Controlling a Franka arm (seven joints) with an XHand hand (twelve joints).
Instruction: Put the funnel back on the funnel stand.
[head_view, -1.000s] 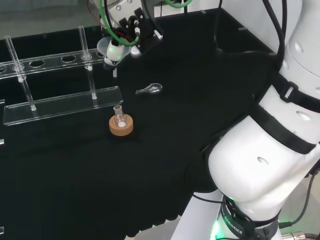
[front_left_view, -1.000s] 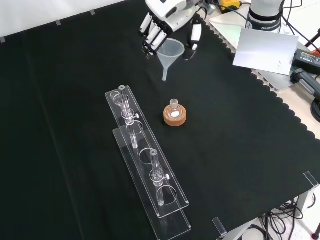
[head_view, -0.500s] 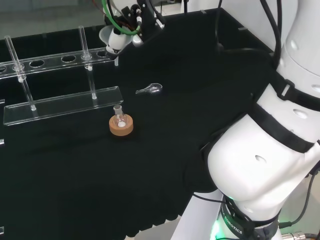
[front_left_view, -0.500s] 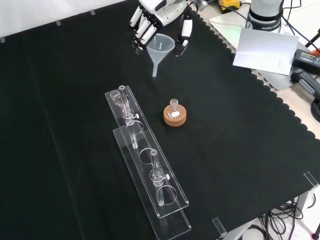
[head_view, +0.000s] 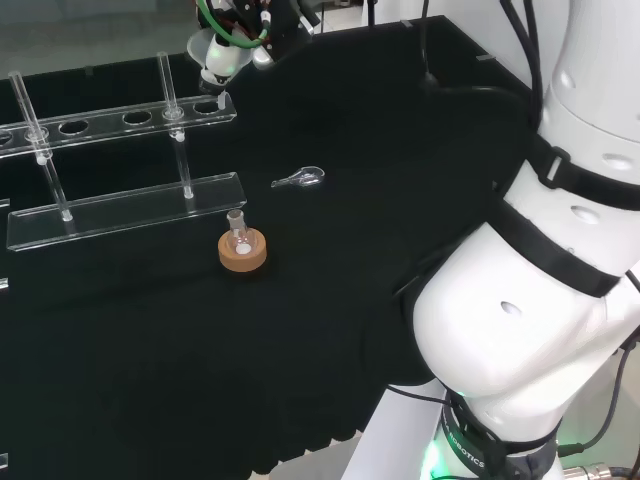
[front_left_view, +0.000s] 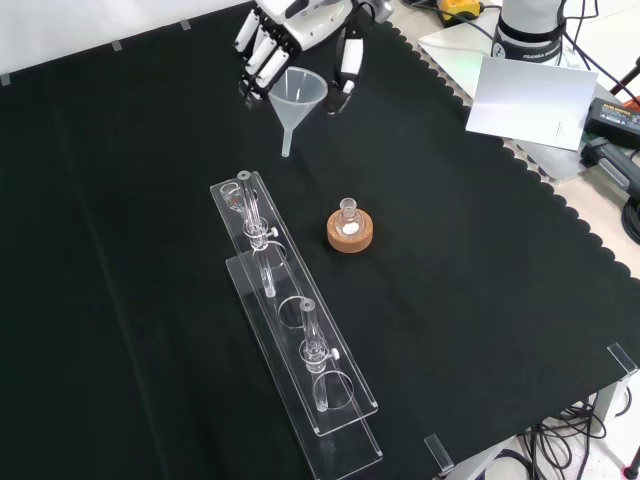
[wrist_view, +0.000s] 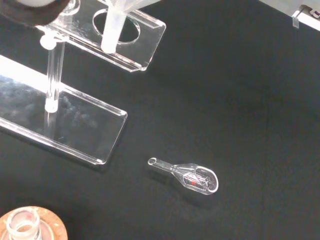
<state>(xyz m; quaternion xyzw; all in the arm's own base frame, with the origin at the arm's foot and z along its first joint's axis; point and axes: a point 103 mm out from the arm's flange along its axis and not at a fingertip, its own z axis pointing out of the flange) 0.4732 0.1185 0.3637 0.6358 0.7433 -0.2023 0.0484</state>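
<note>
Right now I've got the robot hand (front_left_view: 300, 25) at approx 12 o'clock in the front view, fingers and thumb curled round the rim of the funnel (front_left_view: 296, 92), so it's gripping the funnel. Funnel hangs upright, wide mouth up, stem pointing down, clear of the black tabletop (front_left_view: 480, 250).

Head view: funnel (head_view: 217, 58) sits at approx 11 o'clock, stem tip not yet over the end hole of the funnel stand (head_view: 120, 160). Wrist view: stem (wrist_view: 111, 30) shows in front of that hole at the end of the stand's upper shelf (wrist_view: 125, 35); the tip isn't inside the hole yet.

Front view: stand (front_left_view: 290, 330) runs from centre toward 6 o'clock, w/ the cork ring (front_left_view: 350, 232) just to its 3 o'clock side, a small flask (front_left_view: 348, 216) seated in it. A small clear glass scoop (wrist_view: 192, 177) lies flat on the cloth, apart from the stand, w/ a speck of red inside.

No legible writing or labels on any piece.
</note>
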